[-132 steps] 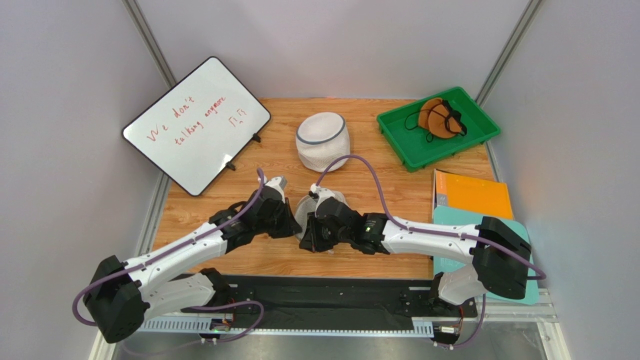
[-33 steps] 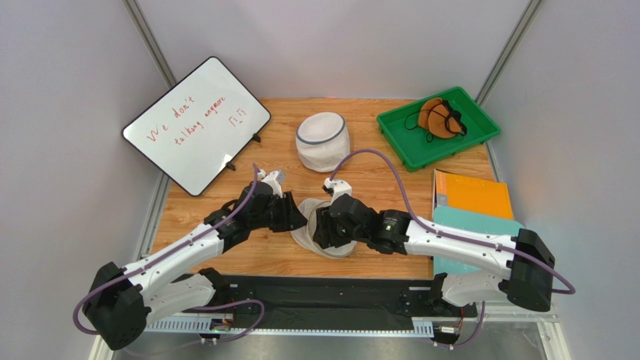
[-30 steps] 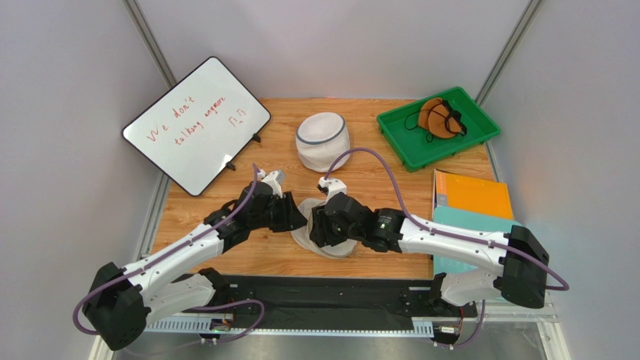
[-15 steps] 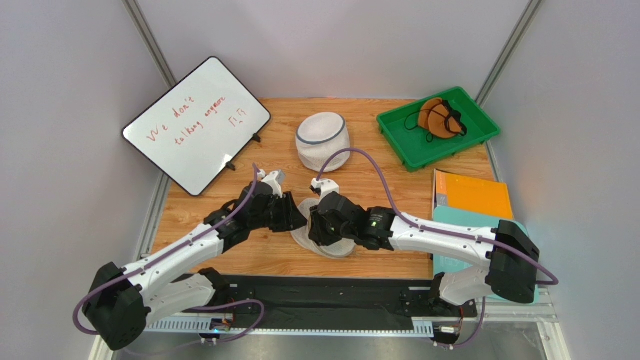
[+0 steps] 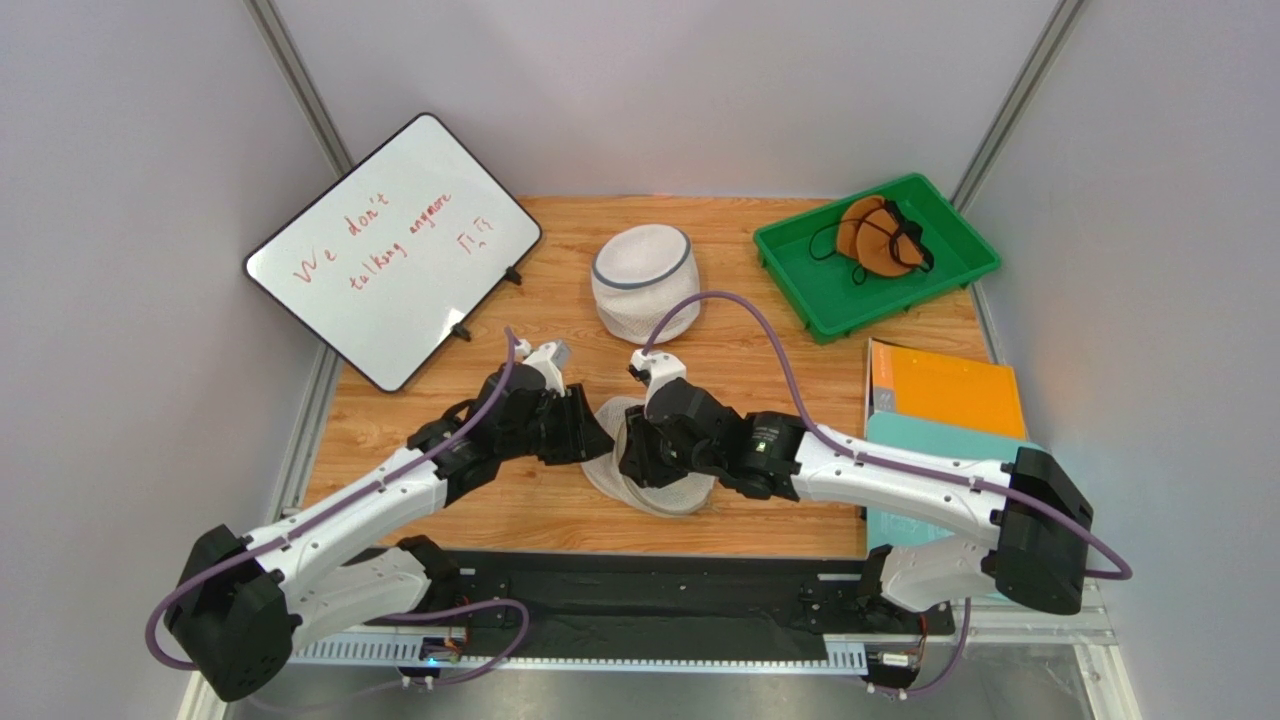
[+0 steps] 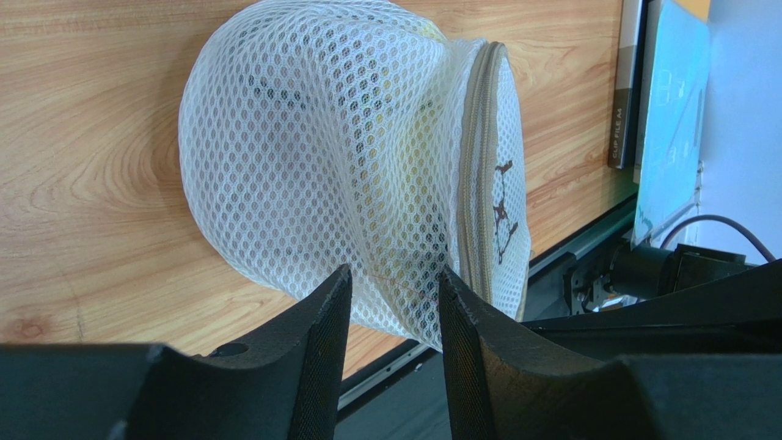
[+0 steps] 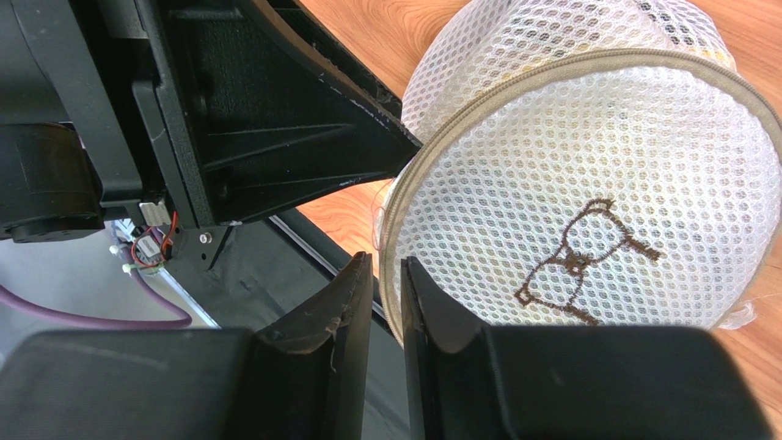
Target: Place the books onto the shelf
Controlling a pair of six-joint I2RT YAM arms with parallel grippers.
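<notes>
Since neither tool is on the books, the next move turns on where they lie. The flat orange book (image 5: 947, 390) and the pale teal clip file (image 5: 977, 458) overlap at the right edge of the wooden worktop (image 5: 751, 528), well to the right of both tools. The right arm is clearly nearer. The pile's long axis runs near-to-far along that edge. Judging by the left wrist view, the spines point left, toward the middle.

Both tools are busy at the round white mesh bag (image 5: 661, 488) at centre. The right tool (image 7: 385, 261) is nearly closed and appears to pinch the bag's beige zip rim. The left tool (image 6: 390, 275) stands about half parted with mesh bulging into the gap; I cannot tell whether it grips.

I see no shelf in any view.
</notes>
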